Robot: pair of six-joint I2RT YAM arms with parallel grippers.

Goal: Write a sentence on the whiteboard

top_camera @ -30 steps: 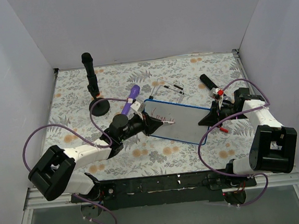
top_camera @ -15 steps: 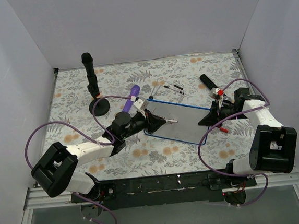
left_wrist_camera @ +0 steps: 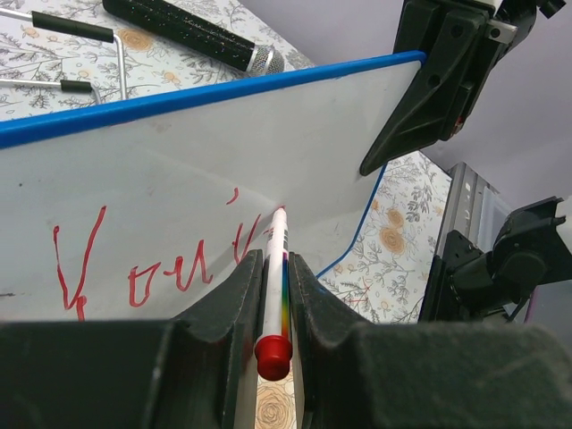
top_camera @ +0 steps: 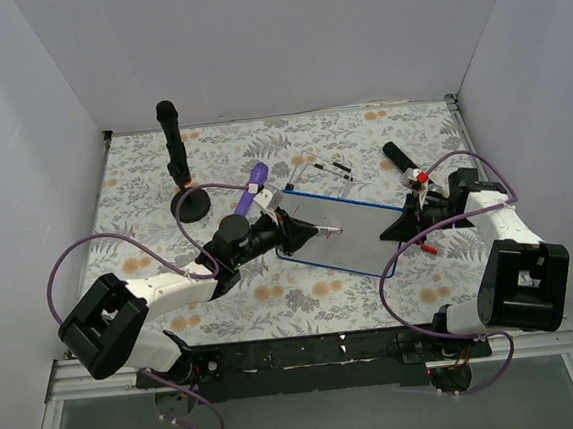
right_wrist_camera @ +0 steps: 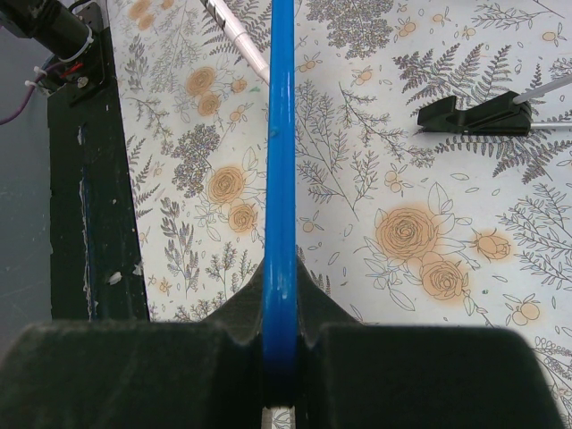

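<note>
The right pincer [right_wrist_camera: 280, 279] clamps the whiteboard's [left_wrist_camera: 268, 134] blue rim [right_wrist_camera: 281, 134], steadying it, so the left pincer [left_wrist_camera: 273, 262], clamped on a red marker [left_wrist_camera: 276, 239], can extend the sentence [left_wrist_camera: 161, 275].

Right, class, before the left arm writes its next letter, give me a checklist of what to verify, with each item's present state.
1. Left pincer shut on the white marker with the red end cap: ok.
2. Marker tip touching the small glossy white board with the thin blue rim: ok.
3. Right pincer shut on the board's rim, steadying it: ok.
4. Bare board to the right of the red handwritten script: ok.
5. Sentence complete: not ok, only "You'" and part of a further stroke show.
6. Board's feet resting on the floral tablecloth: cannot tell.
</note>
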